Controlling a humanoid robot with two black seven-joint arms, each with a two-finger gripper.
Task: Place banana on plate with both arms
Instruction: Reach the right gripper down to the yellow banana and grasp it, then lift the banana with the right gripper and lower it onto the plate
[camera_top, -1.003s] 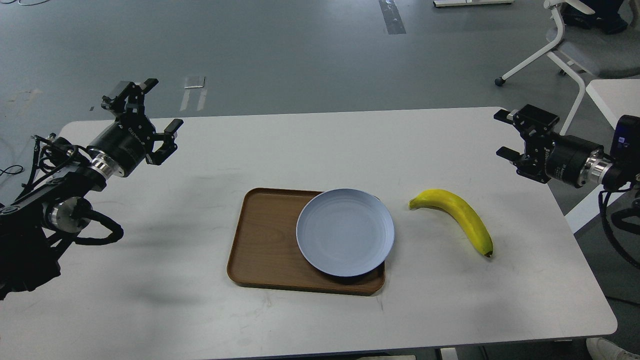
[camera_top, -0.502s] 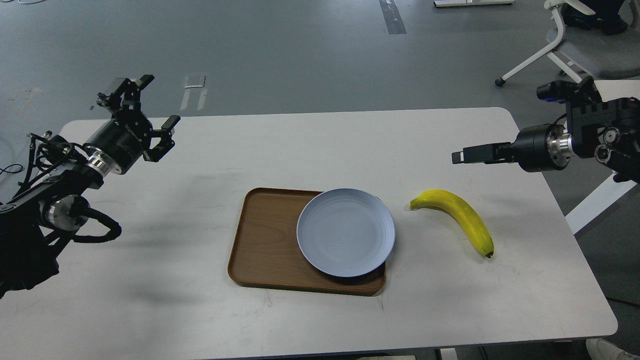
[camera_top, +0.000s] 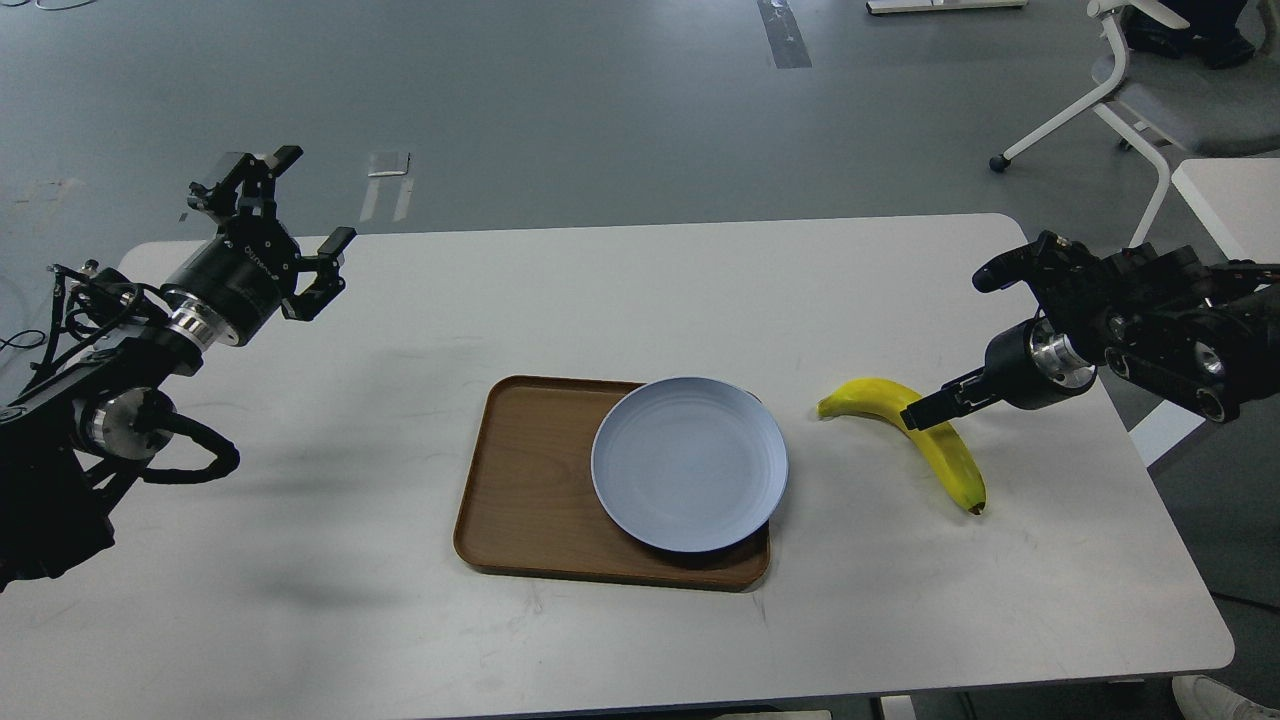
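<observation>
The yellow banana (camera_top: 952, 462) lies on the white table (camera_top: 400, 620), just right of the pale blue-grey plate (camera_top: 690, 465). The plate rests on the right part of a brown wooden tray (camera_top: 530, 470). My right gripper (camera_top: 925, 408) points down and left, its tip over the banana's middle. It is seen side-on as one dark bar, so its two fingers cannot be told apart. My left gripper (camera_top: 303, 203) is open and empty, held above the table's far left corner, far from the plate.
A white office chair (camera_top: 1150, 90) and the corner of a second white table (camera_top: 1225, 195) stand beyond the far right corner. Grey floor lies behind the table. The tray's left half is bare.
My right arm has swung in from the right edge and come down, so its gripper tip now sits over the banana. My left gripper has shifted slightly up and left. Banana and plate have not moved.
</observation>
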